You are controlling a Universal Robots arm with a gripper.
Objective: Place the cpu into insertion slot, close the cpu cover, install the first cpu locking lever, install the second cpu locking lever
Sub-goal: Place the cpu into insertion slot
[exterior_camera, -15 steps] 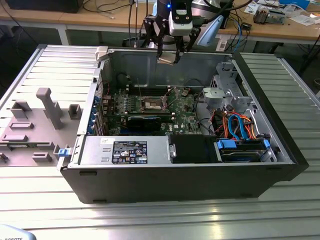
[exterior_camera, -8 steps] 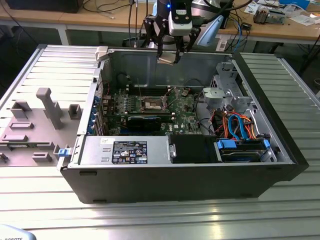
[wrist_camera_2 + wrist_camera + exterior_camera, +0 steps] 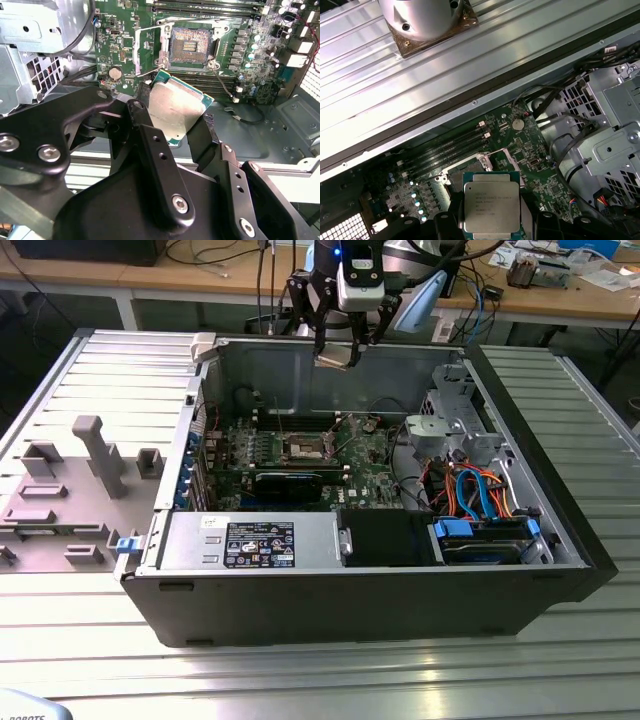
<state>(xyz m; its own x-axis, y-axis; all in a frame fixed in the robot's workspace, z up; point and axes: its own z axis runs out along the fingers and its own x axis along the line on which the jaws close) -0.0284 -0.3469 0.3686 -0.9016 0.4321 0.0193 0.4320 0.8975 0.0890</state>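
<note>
The insertion slot (image 3: pixel 305 448) lies bare inside the open case (image 3: pixel 400 600), its cpu cover (image 3: pixel 137 50) standing open. Above it, slightly toward the exterior view's right, the end effector (image 3: pixel 336 352) pinches the cpu (image 3: pixel 176 107) by its edges, well apart from the slot.

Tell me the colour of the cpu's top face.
The cpu top is dull silver-grey metal, with a green border around it; clearest in the first wrist view.

Matte black gripper (image 3: pixel 174 114) with silver screws (image 3: pixel 49 153); grey, boxy wrist housing (image 3: pixel 358 282)
</note>
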